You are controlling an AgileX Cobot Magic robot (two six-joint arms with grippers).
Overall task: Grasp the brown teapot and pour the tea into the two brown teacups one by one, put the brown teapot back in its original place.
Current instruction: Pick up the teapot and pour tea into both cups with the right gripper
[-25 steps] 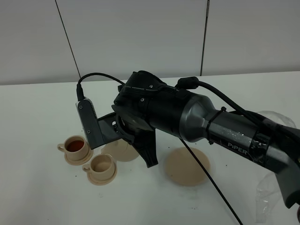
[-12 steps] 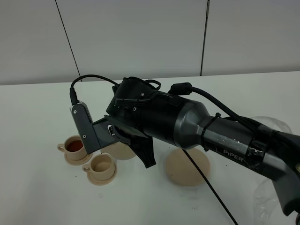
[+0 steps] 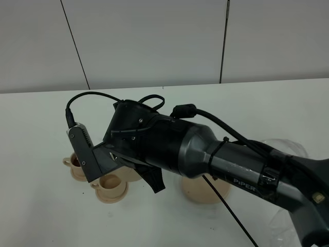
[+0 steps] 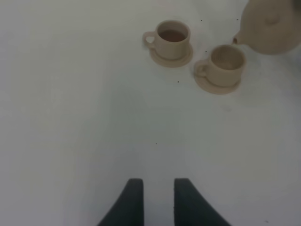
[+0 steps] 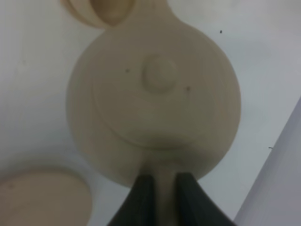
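The brown teapot hangs from my right gripper, which is shut on its loop handle. In the left wrist view the teapot is held with its spout over the rim of the empty teacup. Beside that one stands the other teacup, with dark tea in it. In the high view my right arm covers the teapot and part of the filled teacup; the empty teacup shows in front. The original place, a wide saucer, lies bare. My left gripper hovers over bare table, fingers nearly together, nothing between.
Each cup stands on its own small saucer. Crumpled clear plastic lies at the right of the white table. The arm's black cable trails across the wide saucer. A grey panelled wall stands behind.
My right arm has swung left and lower with the teapot, toward the two cups, and now hides part of the filled cup. The cups and wide saucer have not moved.
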